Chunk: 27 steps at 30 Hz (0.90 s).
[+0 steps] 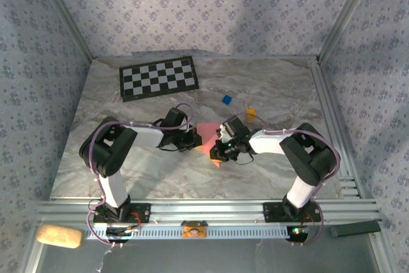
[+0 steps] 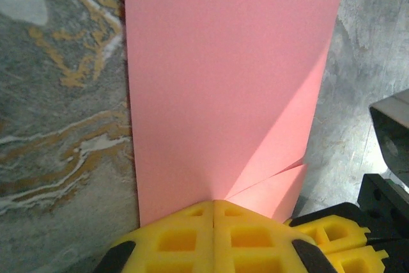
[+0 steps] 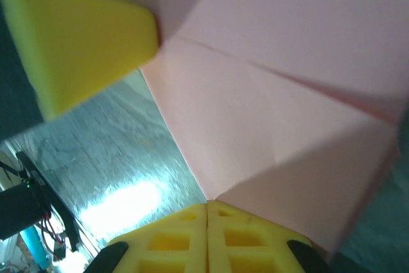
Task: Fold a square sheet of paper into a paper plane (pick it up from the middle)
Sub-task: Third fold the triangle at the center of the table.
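Jaws on both arms are pressed tight together. The left gripper (image 2: 213,217) has its yellow tips at one edge of the pink sheet of paper (image 2: 230,94), and the right gripper (image 3: 208,214) meets the opposite side; whether either pinches it I cannot tell. The sheet, creased diagonally, lies mid-table, with the checkerboard mat (image 1: 158,77) well apart near the far edge.

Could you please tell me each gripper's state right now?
Left gripper: closed on the paper edge.
Right gripper: closed on the paper too.
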### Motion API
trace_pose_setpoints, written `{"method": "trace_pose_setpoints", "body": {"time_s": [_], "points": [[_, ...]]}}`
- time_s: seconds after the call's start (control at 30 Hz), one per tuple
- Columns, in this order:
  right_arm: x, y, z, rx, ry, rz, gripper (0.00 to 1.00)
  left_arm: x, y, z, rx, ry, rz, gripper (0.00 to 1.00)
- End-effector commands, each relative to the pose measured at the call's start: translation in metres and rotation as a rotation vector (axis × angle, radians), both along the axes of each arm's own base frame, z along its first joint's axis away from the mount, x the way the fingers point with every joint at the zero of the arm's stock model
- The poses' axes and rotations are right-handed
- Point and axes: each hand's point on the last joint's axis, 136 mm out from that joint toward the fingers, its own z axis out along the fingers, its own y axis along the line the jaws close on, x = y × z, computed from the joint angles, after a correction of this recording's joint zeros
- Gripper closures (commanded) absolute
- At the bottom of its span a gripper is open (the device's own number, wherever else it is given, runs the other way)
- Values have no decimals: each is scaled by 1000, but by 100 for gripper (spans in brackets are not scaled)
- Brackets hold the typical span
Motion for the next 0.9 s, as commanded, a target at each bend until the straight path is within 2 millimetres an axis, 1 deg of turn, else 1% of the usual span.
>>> {"method": "trace_pose_setpoints", "body": {"time_s": [0.0,0.2,0.4,0.47,0.57,0.63,0.7,0.77,0.87], "points": [[-20,-18,-10,-38,70,-3,92,-5,20,-30,114,52,25,100],[-34,-34,-16,-48,84,-2,92,-5,19,-29,113,54,25,100],[-45,-43,-11,-44,75,30,92,-5,20,-31,116,59,27,100],[-44,-44,-8,-43,65,30,92,-6,20,-31,115,62,25,100],[-34,-39,9,-10,24,21,91,-6,19,-29,113,58,24,100],[-25,-27,28,59,-9,33,90,-5,20,-28,114,56,27,100],[-15,-18,42,82,-43,49,90,-5,19,-27,111,55,29,100],[-9,-13,43,70,-52,52,90,-5,18,-26,109,54,26,100],[-10,-5,31,67,-8,72,90,-5,18,-25,108,52,22,100]]}}
